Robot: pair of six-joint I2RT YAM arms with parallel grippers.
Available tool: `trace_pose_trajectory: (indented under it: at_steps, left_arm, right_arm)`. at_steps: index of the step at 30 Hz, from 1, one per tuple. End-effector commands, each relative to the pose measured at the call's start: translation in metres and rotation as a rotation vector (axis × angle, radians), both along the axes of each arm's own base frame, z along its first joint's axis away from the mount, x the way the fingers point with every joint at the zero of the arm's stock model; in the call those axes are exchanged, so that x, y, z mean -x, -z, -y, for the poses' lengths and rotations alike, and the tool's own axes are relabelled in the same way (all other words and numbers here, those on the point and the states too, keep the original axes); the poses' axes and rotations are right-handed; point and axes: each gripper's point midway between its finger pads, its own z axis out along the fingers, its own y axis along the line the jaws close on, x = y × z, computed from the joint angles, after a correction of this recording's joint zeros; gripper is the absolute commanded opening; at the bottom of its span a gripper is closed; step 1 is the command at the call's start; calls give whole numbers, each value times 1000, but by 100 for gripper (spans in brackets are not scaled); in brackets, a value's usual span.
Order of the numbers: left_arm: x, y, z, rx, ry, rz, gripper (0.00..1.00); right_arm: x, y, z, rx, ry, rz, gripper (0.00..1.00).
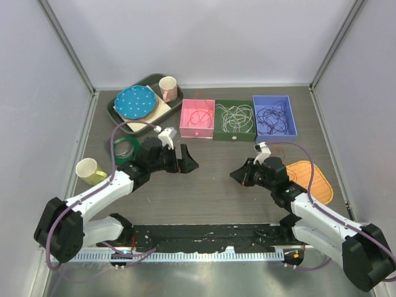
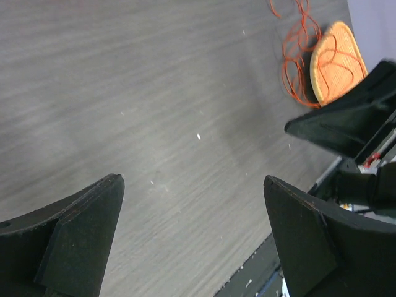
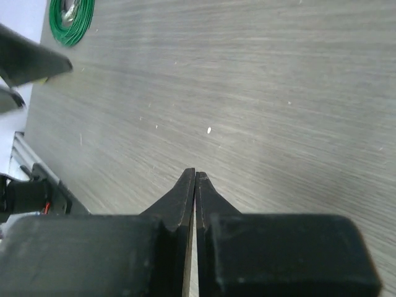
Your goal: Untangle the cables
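The cables lie in separate lots. A red one is in the pink box (image 1: 197, 117), white ones fill the green box (image 1: 235, 119), and dark purple ones fill the blue box (image 1: 274, 115). A green coil (image 1: 124, 150) (image 3: 71, 18) rests left of my left gripper. A red-orange cable (image 2: 296, 55) sprawls over the orange mat (image 1: 309, 179) (image 2: 337, 59). My left gripper (image 1: 185, 162) (image 2: 192, 185) is wide open over bare table, holding nothing. My right gripper (image 1: 237, 176) (image 3: 195, 173) faces it, shut and empty, its fingers pressed together.
A dark tray (image 1: 119, 110) at the back left carries a blue dotted plate (image 1: 135, 102) and a pink cup (image 1: 168, 88). A yellow cup (image 1: 89, 170) stands at the left edge. A black strip (image 1: 204, 235) runs along the near edge.
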Motion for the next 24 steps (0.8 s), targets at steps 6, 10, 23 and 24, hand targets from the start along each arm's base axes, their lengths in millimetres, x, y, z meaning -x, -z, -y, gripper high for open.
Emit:
trace_pose_trajectory:
  at_steps: [6,10,23,24]
  left_arm:
    - [15,-10,-2,94,-42,43,100]
    - [16,-12,-9,81,-65,57,100]
    - [17,-12,-23,55,-119,86,100]
    - [17,-12,-23,54,-119,85,100]
  right_arm:
    - [-42,-15,117,432,678,-27,39]
    - [-44,-33,157,561,865,11,61]
    - [-78,10,169,682,788,-189,47]
    - [-81,13,156,644,726,-196,30]
